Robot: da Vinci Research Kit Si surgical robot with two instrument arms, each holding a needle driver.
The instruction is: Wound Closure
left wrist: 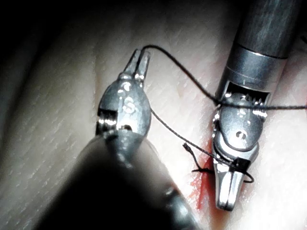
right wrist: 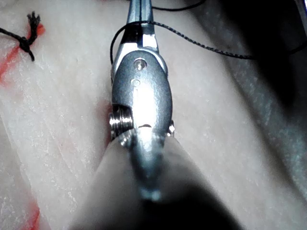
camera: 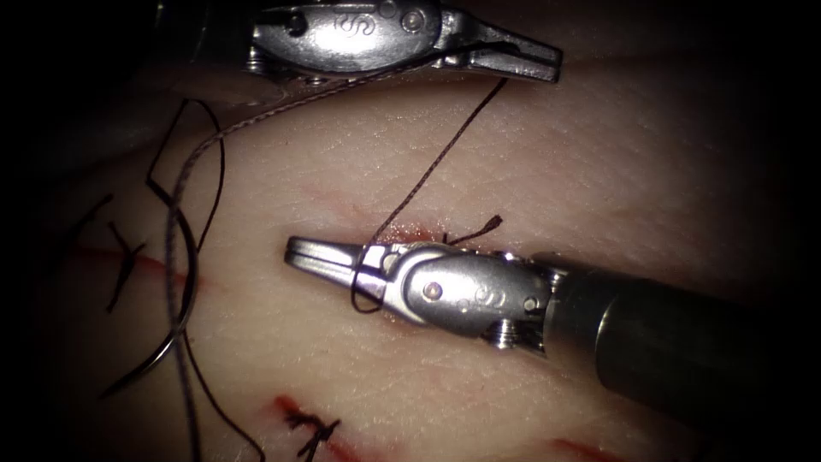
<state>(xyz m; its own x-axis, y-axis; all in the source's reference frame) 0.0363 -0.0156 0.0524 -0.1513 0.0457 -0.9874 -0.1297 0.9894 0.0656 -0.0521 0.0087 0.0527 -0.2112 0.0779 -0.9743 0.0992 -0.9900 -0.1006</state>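
Observation:
My left tool (camera: 552,64) lies along the far edge of the tissue (camera: 599,188), jaws shut on the dark thread (camera: 436,162), which runs down to the cut (camera: 410,231). Across the cut lies my right tool (camera: 292,251), jaws shut and holding nothing, with a loop of thread wrapped around them. A short thread tail (camera: 479,229) sticks up beside the cut. The curved needle (camera: 158,359) lies free on the tissue's surface, far left of the cut. The left wrist view shows my left tool (left wrist: 141,55) gripping the thread (left wrist: 182,67) at its tip. The loop circles my right tool (right wrist: 139,9).
Red fluid (camera: 402,233) marks the cut under the right tool. Finished stitches sit on other cuts at the left (camera: 124,257) and near the front (camera: 312,428). Thick braided thread (camera: 171,248) trails over the left side of the tissue, crossing the needle.

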